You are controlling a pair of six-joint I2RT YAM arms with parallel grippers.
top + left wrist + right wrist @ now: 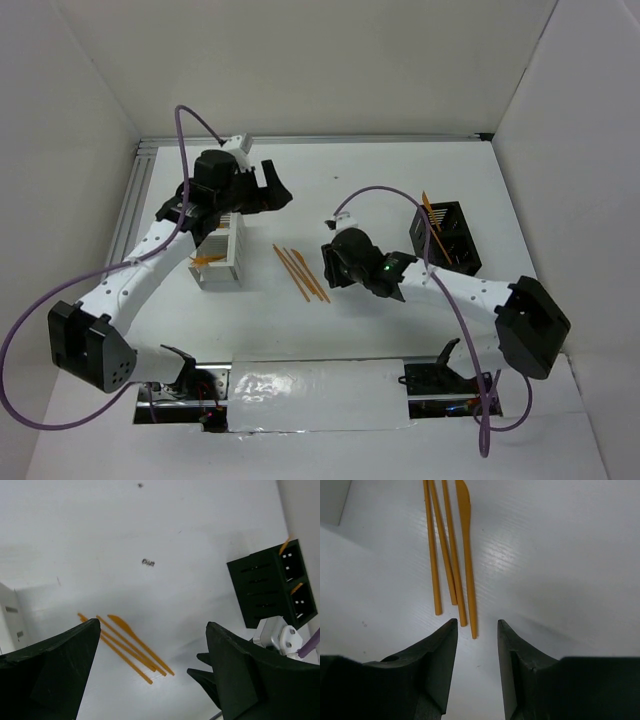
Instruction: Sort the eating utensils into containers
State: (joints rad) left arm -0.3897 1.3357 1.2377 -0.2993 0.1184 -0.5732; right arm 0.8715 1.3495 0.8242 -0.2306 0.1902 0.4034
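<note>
Several loose orange utensils, a knife and plain sticks, lie side by side on the table between the two caddies. They also show in the left wrist view and the right wrist view. The white caddy holds a few orange pieces. The black caddy has orange pieces standing in it, and it shows in the left wrist view. My right gripper is open and empty, low over the table, its tips just short of the knife's near end; it shows in the top view. My left gripper is open and empty, raised behind the white caddy.
White walls close in the table at the left, back and right. An aluminium rail runs along the back left. Purple cables loop over both arms. A shiny taped strip lies at the near edge.
</note>
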